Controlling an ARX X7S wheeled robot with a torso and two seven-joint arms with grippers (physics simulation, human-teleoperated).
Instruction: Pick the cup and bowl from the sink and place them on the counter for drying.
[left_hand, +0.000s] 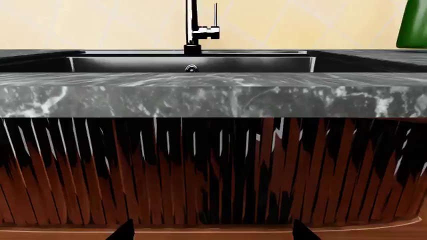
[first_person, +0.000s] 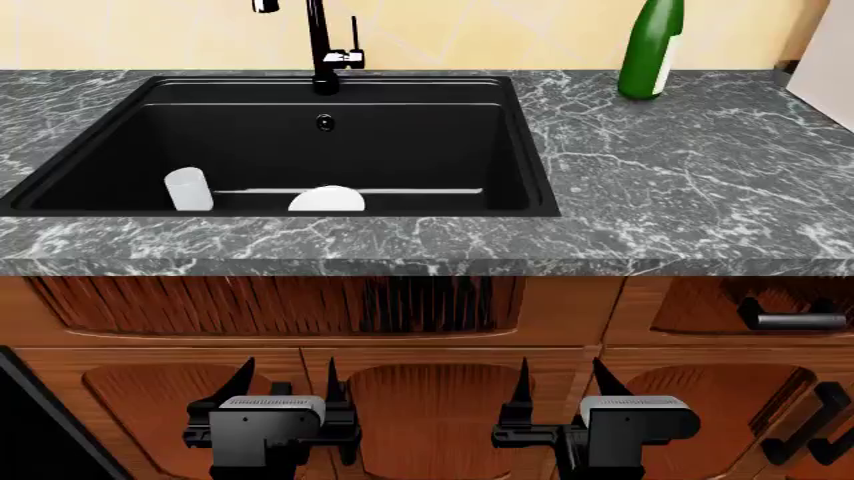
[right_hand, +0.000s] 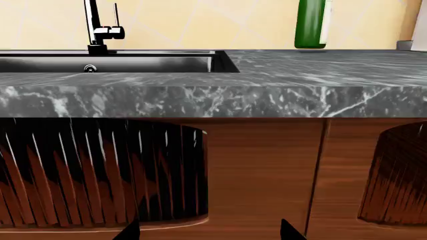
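Head view first: cup (first_person: 188, 189) standing upright near the front-left of the sink (first_person: 441, 130) floor, bowl (first_person: 327, 199) a little to its right, mostly hidden behind the front lip so only a white arc showing. Nothing on the counter (first_person: 667, 190) yet except a green bottle (first_person: 651, 48) way back right, so plenty of free marble for drying.

Left gripper (first_person: 287, 385) and right gripper (first_person: 561, 385) both parked low in front of the cabinet doors (first_person: 427, 400), well below counter level, fingers spread apart, holding nothing. Looks like a neutral start pose, so the task seems barely begun.

Wrist views just staring at the counter edge and the faucet (left_hand: 193, 27), dishes not visible from down there. Probably need to lift over the lip before reaching in; cup being on the left suits the left arm.
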